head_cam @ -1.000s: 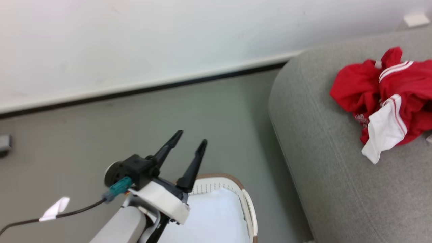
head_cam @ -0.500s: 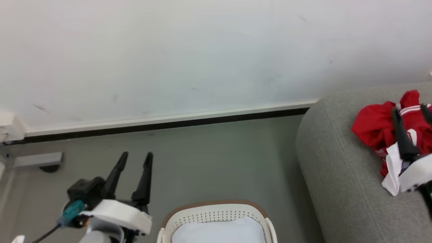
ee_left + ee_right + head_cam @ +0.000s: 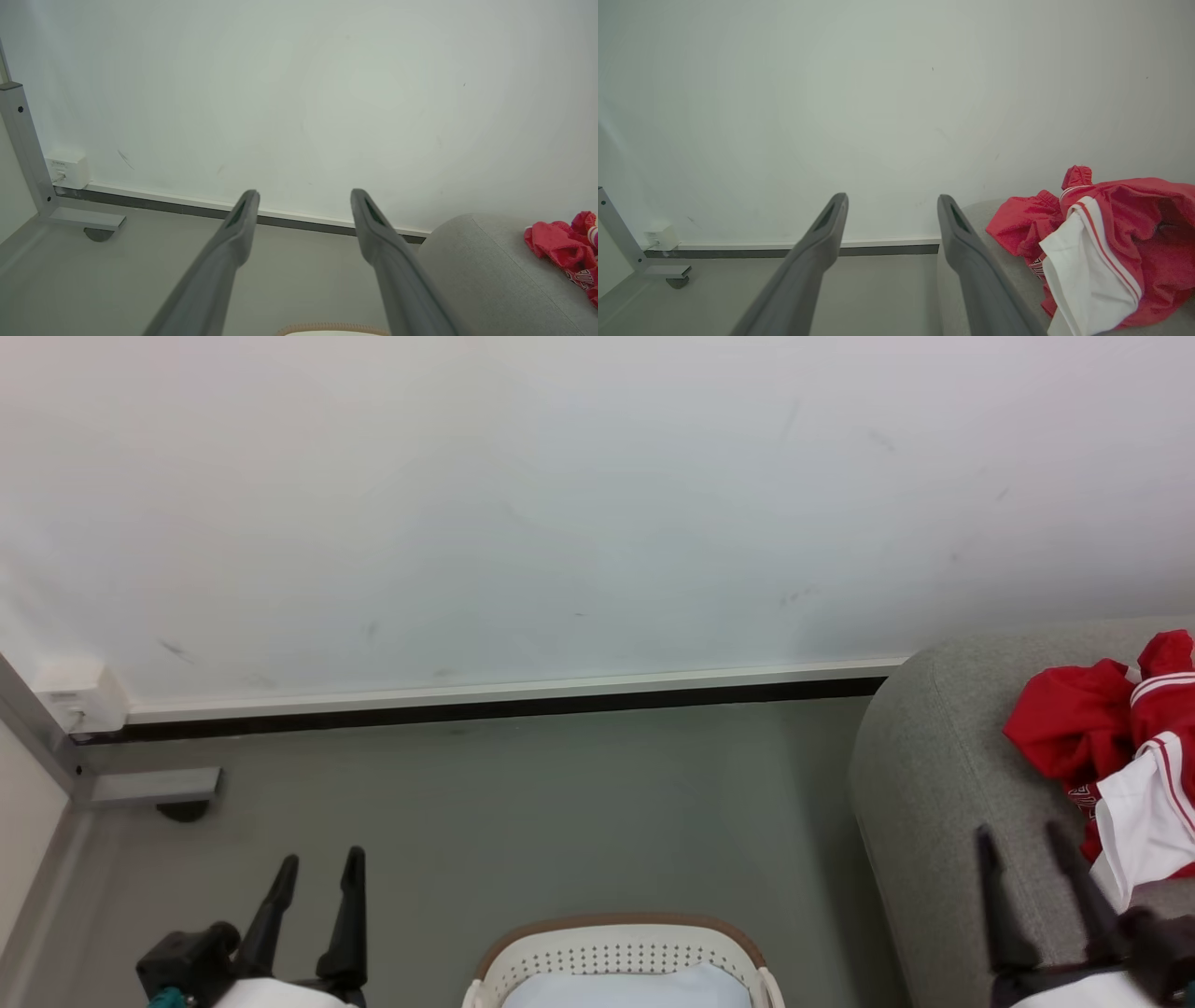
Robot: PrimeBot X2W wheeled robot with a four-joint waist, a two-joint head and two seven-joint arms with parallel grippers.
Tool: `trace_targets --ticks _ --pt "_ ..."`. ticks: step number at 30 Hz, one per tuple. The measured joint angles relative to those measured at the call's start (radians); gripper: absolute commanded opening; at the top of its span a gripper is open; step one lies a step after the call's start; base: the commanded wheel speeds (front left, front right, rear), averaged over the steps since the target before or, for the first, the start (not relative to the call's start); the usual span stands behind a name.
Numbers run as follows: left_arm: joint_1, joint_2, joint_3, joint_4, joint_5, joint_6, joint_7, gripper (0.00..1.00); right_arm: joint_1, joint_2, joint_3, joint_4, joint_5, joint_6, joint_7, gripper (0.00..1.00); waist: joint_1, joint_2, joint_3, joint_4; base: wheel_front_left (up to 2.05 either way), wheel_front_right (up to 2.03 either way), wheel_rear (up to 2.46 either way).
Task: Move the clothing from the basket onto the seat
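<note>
The red clothing (image 3: pixel 1116 737) with white trim lies bunched on the grey seat (image 3: pixel 934 803) at the right; it also shows as clothing (image 3: pixel 1101 242) in the right wrist view and clothing (image 3: pixel 563 247) at the far right of the left wrist view. The cream basket (image 3: pixel 621 957) with a brown rim stands on the floor at the bottom centre, with just a white sheet showing inside. My left gripper (image 3: pixel 320 868) is open at the lower left, over bare floor. My right gripper (image 3: pixel 1020 843) is open at the lower right, over the seat's front edge, beside the clothing. Both are empty.
A white wall with a dark baseboard (image 3: pixel 485 705) runs across the back. A grey metal frame leg with a caster (image 3: pixel 149 789) stands at the left, beside a small white box (image 3: pixel 79 695) on the wall. Grey floor (image 3: pixel 560 812) lies between basket and wall.
The head view has swung left and up, so wall fills more of it. My right gripper has drawn back from over the clothing to the lower right; my left gripper has moved level toward the lower left.
</note>
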Motion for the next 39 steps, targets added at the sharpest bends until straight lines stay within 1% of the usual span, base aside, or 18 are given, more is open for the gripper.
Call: trace_targets --ticks 2,7,12,16,23,39 --pt "0.005 -0.012 0.017 0.007 0.031 -0.009 0.000 1.00 0.012 0.006 0.033 0.024 -0.026 0.000 -0.008 1.00 0.0000 0.0000 0.001 0.001 0.00 0.00 0.00" --pt "0.014 -0.035 0.052 0.024 0.090 -0.028 0.000 1.00 0.013 0.040 0.072 0.072 -0.047 0.000 -0.016 1.00 0.0000 0.0000 0.005 -0.003 0.00 0.00 0.00" --pt "0.018 -0.053 0.075 0.035 0.117 -0.039 0.000 1.00 0.009 0.072 0.080 0.068 -0.056 0.000 -0.016 1.00 0.0001 0.0000 0.009 -0.004 0.00 0.00 0.00" --pt "0.015 -0.062 0.084 0.036 0.140 -0.043 0.000 1.00 -0.001 0.077 0.083 0.067 -0.062 0.000 -0.016 1.00 0.0001 0.0000 0.009 -0.003 0.00 0.00 0.00" --pt "0.009 -0.072 0.088 0.039 0.152 -0.048 0.000 1.00 -0.004 0.083 0.082 0.075 -0.063 0.000 -0.018 1.00 0.0001 0.0000 0.008 -0.003 0.00 0.00 0.00" --pt "0.009 -0.073 0.077 0.047 0.146 -0.048 0.000 1.00 -0.011 0.084 0.106 0.087 -0.053 0.000 -0.019 1.00 0.0001 0.0000 0.006 -0.007 0.00 0.00 0.00"
